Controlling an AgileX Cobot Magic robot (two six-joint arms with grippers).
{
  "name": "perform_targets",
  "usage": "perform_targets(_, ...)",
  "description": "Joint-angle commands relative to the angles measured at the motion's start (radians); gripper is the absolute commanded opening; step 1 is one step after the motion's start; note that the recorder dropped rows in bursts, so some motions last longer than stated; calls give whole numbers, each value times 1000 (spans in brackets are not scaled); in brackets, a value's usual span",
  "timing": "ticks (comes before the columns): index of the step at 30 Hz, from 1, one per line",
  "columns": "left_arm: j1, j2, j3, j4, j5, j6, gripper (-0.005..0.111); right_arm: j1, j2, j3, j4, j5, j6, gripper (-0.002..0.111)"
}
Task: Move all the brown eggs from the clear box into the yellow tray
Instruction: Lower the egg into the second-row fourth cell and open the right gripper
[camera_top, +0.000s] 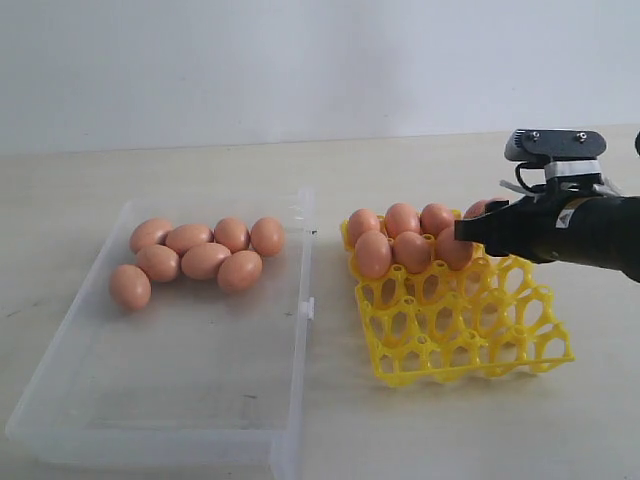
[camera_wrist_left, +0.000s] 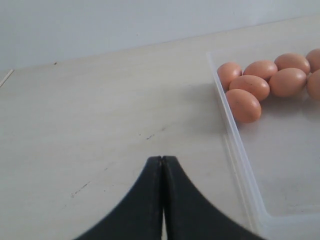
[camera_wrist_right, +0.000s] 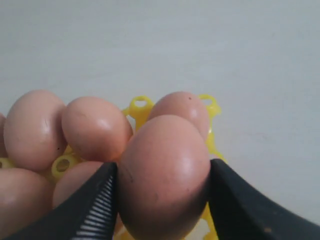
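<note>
1. Brown egg (camera_wrist_right: 162, 175) is clamped between my right fingers (camera_wrist_right: 95, 205), one pad on each flank, the fingers spread wide around it.
2. It is at the yellow tray (camera_top: 470, 340), just beside seven eggs (camera_top: 402, 218) in the two rows farthest from the exterior camera.
3. My left fingers (camera_wrist_left: 150, 200) are pressed together, holding nothing, above bare surface (camera_wrist_left: 75, 125) beside the clear box (camera_wrist_left: 235, 145).
4. Eight brown eggs (camera_top: 205, 260) lie clustered inside that box, well apart from the tray.
</note>
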Motion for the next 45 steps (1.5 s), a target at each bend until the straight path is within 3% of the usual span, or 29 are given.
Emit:
perform_targets(1,-5,-6,-4,-1,-6,-5,0,-5,32,-38,-28,20,29,0)
perform_targets(23,-5,-6,-4,-1,-6,-5,0,-8,69,-76,-42,75,30,1)
perform_targets(28,-5,-6,-4,-1,-6,-5,0,-8,69,-76,-44,75,30,15)
perform_targets(36,-5,-6,-4,-1,-6,-5,0,-8,69,-76,-37,79,33,48)
perform_targets(40,-5,-6,-4,-1,-6,-5,0,-8,69,-76,-37,80,33,56)
perform_targets(45,-5,-6,-4,-1,-6,-5,0,-8,67,-76,-37,85,33,57)
